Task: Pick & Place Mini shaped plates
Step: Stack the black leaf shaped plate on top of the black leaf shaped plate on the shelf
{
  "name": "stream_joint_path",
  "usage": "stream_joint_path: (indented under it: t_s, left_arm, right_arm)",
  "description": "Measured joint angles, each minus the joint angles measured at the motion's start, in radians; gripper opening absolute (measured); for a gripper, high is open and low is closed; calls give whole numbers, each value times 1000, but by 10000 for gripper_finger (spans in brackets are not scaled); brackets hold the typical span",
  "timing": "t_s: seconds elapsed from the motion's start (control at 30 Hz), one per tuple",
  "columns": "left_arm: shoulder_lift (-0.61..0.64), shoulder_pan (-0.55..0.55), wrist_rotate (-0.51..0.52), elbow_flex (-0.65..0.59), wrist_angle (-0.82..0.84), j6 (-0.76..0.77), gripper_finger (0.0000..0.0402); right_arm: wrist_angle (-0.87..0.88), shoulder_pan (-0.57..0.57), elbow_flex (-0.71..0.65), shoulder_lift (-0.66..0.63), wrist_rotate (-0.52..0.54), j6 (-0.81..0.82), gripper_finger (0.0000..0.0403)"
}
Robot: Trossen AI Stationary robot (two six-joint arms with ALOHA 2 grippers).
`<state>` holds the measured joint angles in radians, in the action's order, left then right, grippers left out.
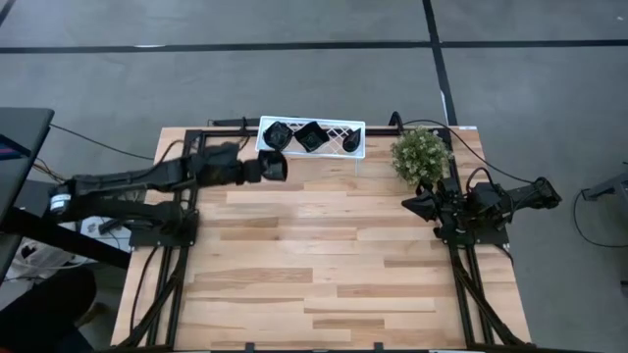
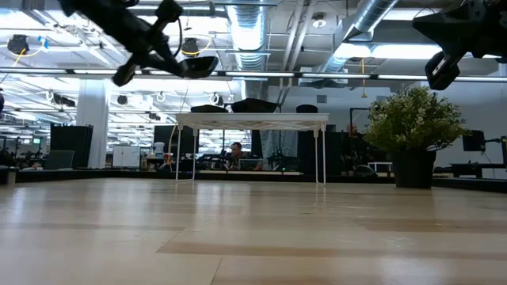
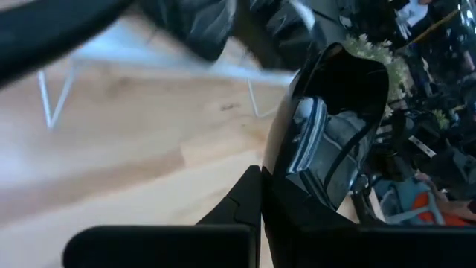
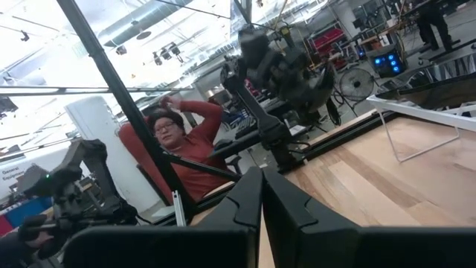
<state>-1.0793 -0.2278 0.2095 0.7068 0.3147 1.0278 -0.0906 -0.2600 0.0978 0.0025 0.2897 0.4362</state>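
Note:
My left gripper (image 1: 261,169) reaches in from the table's left and is shut on a glossy black mini shaped plate (image 1: 276,166), (image 3: 338,119), held in the air just in front of the left end of the white lattice rack (image 1: 334,128). Three more black plates (image 1: 310,136) sit in the rack at the table's far edge. In the low view the held plate (image 2: 198,66) hangs high above the tabletop. My right gripper (image 1: 410,204) waits shut at the table's right side, near the plant, with nothing in it. My left gripper pinches the plate by its near edge (image 3: 281,177) between its two fingers. The fingers come slanting down from the table's left. The plate juts out beyond the fingertips, lifted clear of the table and the rack, and looks close to level in the low view.
A small green bushy plant (image 1: 421,155) in a dark pot stands at the far right, beside the rack's right end. The wooden tabletop (image 1: 324,265) stretches bare toward the near edge. A person in red (image 4: 182,160) sits beyond the table in the right wrist view.

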Motion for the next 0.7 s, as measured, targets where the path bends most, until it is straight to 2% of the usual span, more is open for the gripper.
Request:
stream_joint_path:
  t_s: [0.37,0.47,0.7]
  left_arm:
    - [-209,-251,-261,216,-1,-293,5]
    - [-265,-294,-296,282,18,-347,5]
    - [-373,-378,-301,454,173,-460,5]
  right_arm:
    - [0,0,0,0,0,0,7]
    - [0,0,0,0,0,0,7]
    - [0,0,0,0,0,1,7]
